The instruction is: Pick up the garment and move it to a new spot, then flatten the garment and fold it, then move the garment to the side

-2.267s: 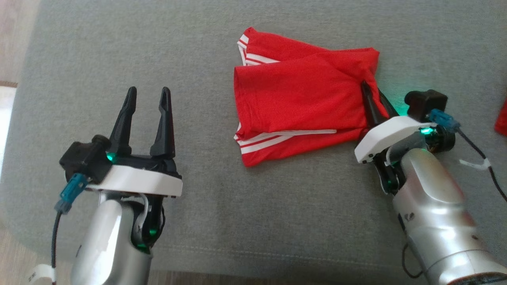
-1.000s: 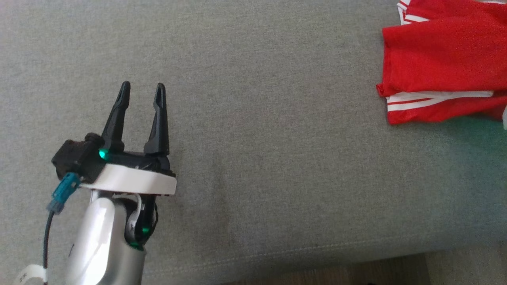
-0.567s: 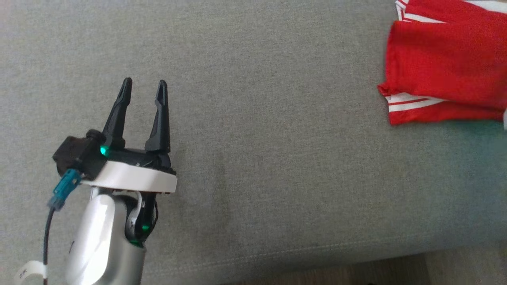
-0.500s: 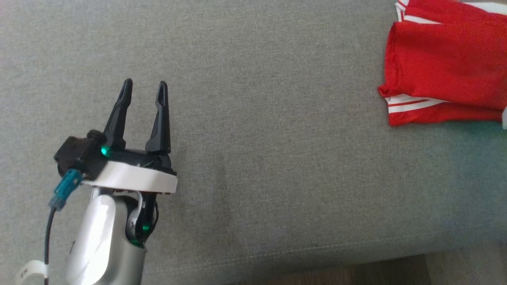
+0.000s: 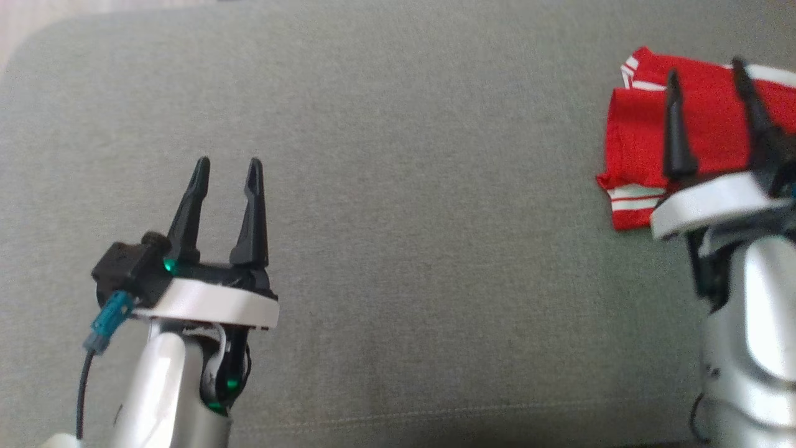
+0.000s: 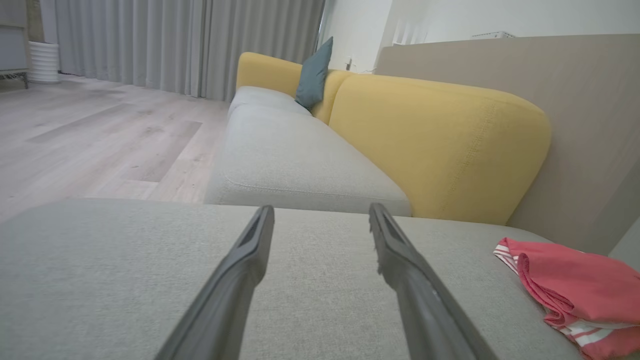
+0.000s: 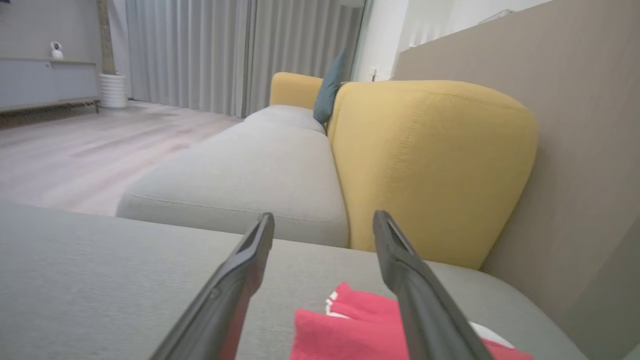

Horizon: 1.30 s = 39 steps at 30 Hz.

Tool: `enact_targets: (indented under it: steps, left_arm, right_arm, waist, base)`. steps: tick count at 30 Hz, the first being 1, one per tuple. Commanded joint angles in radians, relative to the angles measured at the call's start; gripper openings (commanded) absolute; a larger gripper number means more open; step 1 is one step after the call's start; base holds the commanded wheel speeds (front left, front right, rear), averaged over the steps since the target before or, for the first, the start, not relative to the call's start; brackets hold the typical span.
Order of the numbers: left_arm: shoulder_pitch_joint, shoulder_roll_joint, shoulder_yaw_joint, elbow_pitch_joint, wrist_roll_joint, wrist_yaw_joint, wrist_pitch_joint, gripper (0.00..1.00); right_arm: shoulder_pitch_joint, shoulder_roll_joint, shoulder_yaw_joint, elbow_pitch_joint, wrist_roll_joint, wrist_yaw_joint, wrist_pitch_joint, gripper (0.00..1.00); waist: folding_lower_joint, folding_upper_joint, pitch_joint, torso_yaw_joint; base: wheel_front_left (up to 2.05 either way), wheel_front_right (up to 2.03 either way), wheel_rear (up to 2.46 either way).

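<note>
Your right gripper (image 5: 705, 68) has let go. A little while ago it was pinching the edge of the garment (image 5: 640, 130). Now its two fingers are wide apart with nothing between them. In the right wrist view the red cloth lies below the fingers, so the gripper looks lifted off it.

The whole head view has slid too, so your camera turned. Don't read that as the garment sliding by itself.

The garment lies folded on the grey cushion (image 5: 404, 186), far over on the right side, with its white stripes showing at the near and far edges.

Your left gripper (image 5: 227, 165) sits as it did before. Its fingers are apart and empty, and it is over bare cushion, well apart from the garment.

I think the last step, moving the garment to the side, is done or nearly done. You likely only need to pull the right arm back without brushing the fold.
</note>
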Motion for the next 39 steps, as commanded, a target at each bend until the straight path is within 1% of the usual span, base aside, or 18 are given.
enact_targets:
  steps: [1, 6, 8, 12, 14, 17, 22, 30, 33, 39]
  left_arm:
    - [-0.009, 0.013, 0.031, -0.039, -0.005, 0.006, -0.005, 1.0]
    - [0.029, 0.013, 0.028, -0.04, -0.008, 0.011, -0.005, 1.0]
    - [0.048, 0.013, 0.027, -0.037, -0.009, 0.011, -0.005, 1.0]
    - [0.078, 0.013, 0.025, -0.045, -0.004, 0.013, -0.005, 1.0]
    - [0.095, 0.013, 0.025, -0.057, -0.004, 0.017, -0.005, 1.0]
    - [0.111, 0.013, 0.022, -0.065, -0.004, 0.021, -0.005, 1.0]
    - [0.131, 0.013, 0.017, -0.084, -0.004, 0.028, -0.005, 1.0]
    - [0.142, 0.013, 0.017, -0.089, -0.006, 0.032, -0.005, 1.0]
    - [0.14, 0.013, 0.026, -0.106, -0.024, 0.038, -0.005, 1.0]
    - [0.147, 0.013, 0.029, -0.114, -0.032, 0.032, -0.005, 1.0]
  right_arm:
    - [0.004, 0.013, 0.03, -0.03, 0.019, 0.002, -0.029, 1.0]
    - [0.081, 0.038, 0.063, 0.015, 0.078, 0.002, -0.117, 1.0]
    - [0.112, 0.04, 0.079, 0.029, 0.122, 0.002, -0.147, 1.0]
    - [0.174, 0.041, 0.104, 0.044, 0.198, 0.002, -0.187, 1.0]
    - [0.204, 0.041, 0.118, 0.045, 0.214, 0.002, -0.199, 1.0]
    - [0.232, 0.041, 0.125, 0.044, 0.226, 0.002, -0.205, 1.0]
    - [0.269, 0.041, 0.109, 0.037, 0.264, 0.002, -0.212, 1.0]
    - [0.283, 0.041, 0.112, -0.001, 0.268, 0.002, -0.213, 1.0]
    - [0.283, 0.041, 0.113, -0.007, 0.269, 0.002, -0.213, 1.0]
    - [0.286, 0.041, 0.111, -0.015, 0.27, 0.002, -0.213, 1.0]
  waist:
    - [0.0001, 0.0, -0.034, 0.027]
    - [0.0001, 0.0, -0.077, 0.058]
    - [0.0001, 0.0, -0.091, 0.066]
    - [0.0001, 0.0, -0.113, 0.075]
    - [0.0001, 0.0, -0.121, 0.075]
    - [0.0001, 0.0, -0.126, 0.076]
    - [0.0001, 0.0, -0.131, 0.076]
    - [0.0001, 0.0, -0.128, 0.069]
    - [0.0001, 0.0, -0.126, 0.068]
    - [0.0001, 0.0, -0.126, 0.068]
  base:
    - [0.0, 0.0, 0.0]
    - [0.0, 0.0, 0.0]
    - [0.0, 0.0, 0.0]
    - [0.0, 0.0, 0.0]
    - [0.0, 0.0, 0.0]
    - [0.0, 0.0, 0.0]
    - [0.0, 0.0, 0.0]
    - [0.0, 0.0, 0.0]
    - [0.0, 0.0, 0.0]
    - [0.0, 0.0, 0.0]
